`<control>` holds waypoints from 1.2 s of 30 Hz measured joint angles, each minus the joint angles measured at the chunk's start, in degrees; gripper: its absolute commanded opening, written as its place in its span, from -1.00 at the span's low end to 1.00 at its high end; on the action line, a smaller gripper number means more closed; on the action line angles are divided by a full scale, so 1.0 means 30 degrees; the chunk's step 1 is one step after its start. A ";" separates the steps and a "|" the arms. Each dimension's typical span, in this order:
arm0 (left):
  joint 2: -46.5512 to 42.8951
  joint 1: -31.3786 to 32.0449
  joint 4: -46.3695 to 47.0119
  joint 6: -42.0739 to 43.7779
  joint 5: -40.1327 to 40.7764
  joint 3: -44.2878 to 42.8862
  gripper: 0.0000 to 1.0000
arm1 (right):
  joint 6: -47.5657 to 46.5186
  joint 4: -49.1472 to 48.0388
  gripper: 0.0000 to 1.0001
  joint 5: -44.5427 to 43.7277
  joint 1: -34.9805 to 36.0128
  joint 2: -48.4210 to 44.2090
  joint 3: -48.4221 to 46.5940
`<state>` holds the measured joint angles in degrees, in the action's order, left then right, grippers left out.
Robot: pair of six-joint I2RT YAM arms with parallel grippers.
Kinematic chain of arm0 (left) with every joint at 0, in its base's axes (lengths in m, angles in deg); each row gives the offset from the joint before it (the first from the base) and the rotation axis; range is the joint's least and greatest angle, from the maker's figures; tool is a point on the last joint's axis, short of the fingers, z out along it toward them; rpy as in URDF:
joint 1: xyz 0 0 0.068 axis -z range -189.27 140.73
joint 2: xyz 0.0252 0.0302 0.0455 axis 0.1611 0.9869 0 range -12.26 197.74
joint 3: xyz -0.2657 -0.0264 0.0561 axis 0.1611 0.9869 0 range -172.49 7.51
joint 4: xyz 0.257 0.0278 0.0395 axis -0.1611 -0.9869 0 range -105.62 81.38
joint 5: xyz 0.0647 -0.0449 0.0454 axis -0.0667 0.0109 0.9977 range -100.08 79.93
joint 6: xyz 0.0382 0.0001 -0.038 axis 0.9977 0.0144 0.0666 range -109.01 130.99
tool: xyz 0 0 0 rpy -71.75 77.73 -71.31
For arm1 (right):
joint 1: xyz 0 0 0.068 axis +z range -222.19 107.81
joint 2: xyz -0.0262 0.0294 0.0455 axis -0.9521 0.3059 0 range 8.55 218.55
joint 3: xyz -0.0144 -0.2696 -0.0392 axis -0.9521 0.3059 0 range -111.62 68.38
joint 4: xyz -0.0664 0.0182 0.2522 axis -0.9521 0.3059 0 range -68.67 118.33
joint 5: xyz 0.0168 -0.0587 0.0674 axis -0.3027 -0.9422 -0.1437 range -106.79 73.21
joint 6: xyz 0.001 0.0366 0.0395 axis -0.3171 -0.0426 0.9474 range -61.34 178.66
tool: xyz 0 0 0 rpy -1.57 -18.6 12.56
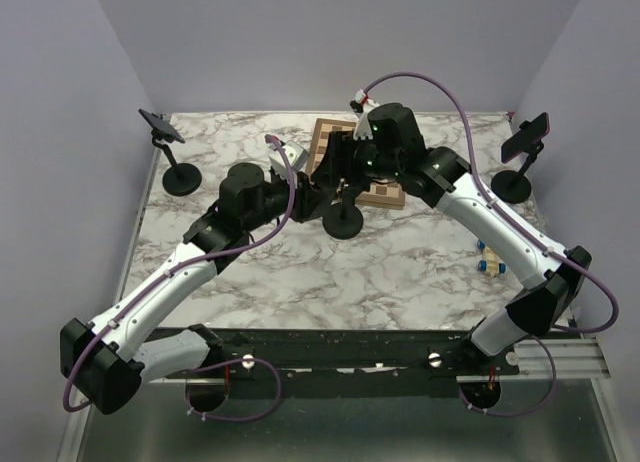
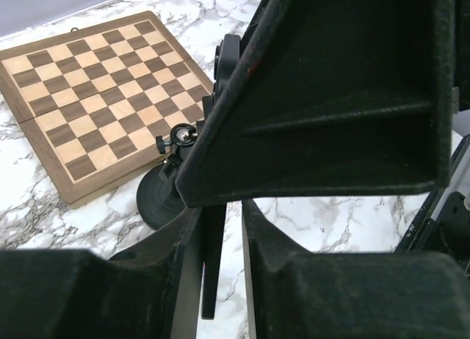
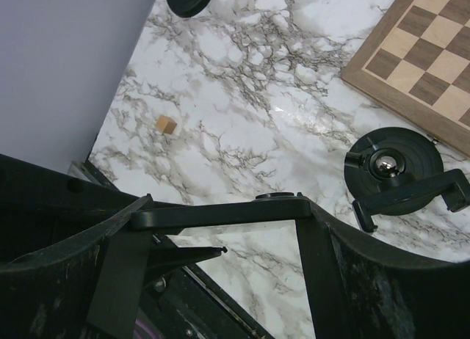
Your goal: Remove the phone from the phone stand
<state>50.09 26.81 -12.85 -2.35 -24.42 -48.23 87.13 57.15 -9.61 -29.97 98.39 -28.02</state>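
The phone (image 3: 220, 212), as we read it, is the thin dark slab seen edge-on in the right wrist view. It spans the right gripper (image 3: 220, 240) with each end meeting a finger (image 3: 382, 280), so we take that gripper to be clamped on it. It hangs clear of the stand (image 3: 393, 174), whose cradle looks bare. The stand is at the middle of the table (image 1: 400, 272), just near of the chessboard (image 2: 95, 97). The left gripper (image 2: 220, 280) sits close on the left with its fingers (image 2: 330, 280) nearly shut. A thin dark edge stands in the gap, and we cannot tell what it is. We judge the lift-off mostly done. Next we need to finish closing the left gripper, then open the right one to let go of the phone.
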 measured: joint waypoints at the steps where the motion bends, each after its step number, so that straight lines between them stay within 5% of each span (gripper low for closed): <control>1: 0.0022 -0.0007 -0.0073 0.0022 0.0007 -0.0022 -0.45 | -0.0007 -0.0007 -0.99 0.0000 0.0058 0.0022 0.0000; 6: 0.0095 -0.0051 -0.0364 0.0138 0.0197 -0.0029 -1.00 | -0.0044 0.0000 -0.99 -0.0007 0.0240 0.0175 0.0000; 8: 0.0087 -0.0058 -0.0546 0.0255 0.0255 -0.0029 -1.00 | -0.0058 -0.0022 -0.99 -0.0007 0.0270 0.0284 0.0000; 9: 0.0087 -0.0058 -0.0590 0.0299 0.0306 -0.0029 -1.00 | -0.0073 -0.0036 -0.86 -0.0015 0.0284 0.0313 0.0000; 12: 0.0080 -0.0058 -0.0627 0.0321 0.0437 -0.0029 -1.00 | -0.0044 -0.0073 0.07 -0.0022 0.0291 0.0350 0.0000; 14: 0.0044 -0.0058 -0.0612 0.0342 0.0488 -0.0022 -1.00 | 0.0000 -0.0080 0.51 -0.0095 0.0299 0.0350 0.0000; 17: -0.0124 -0.0058 -0.0466 0.0328 0.0510 0.0109 -1.00 | 0.0029 -0.0189 0.99 -0.0401 0.0379 0.0335 0.0000; 29: -0.0780 0.0022 0.0087 -0.0444 0.1100 0.0554 -1.00 | 0.1515 -0.0758 1.00 -0.4911 0.0743 -0.1705 0.0401; 36: -0.2055 -0.0189 -0.0539 -0.2907 0.5435 0.1013 -1.00 | 0.2506 -0.1056 1.00 -1.0637 0.0576 -0.5304 0.2841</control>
<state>43.92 26.24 -14.47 -11.07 -8.12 -45.20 94.65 53.98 -41.52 -28.24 82.48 -19.50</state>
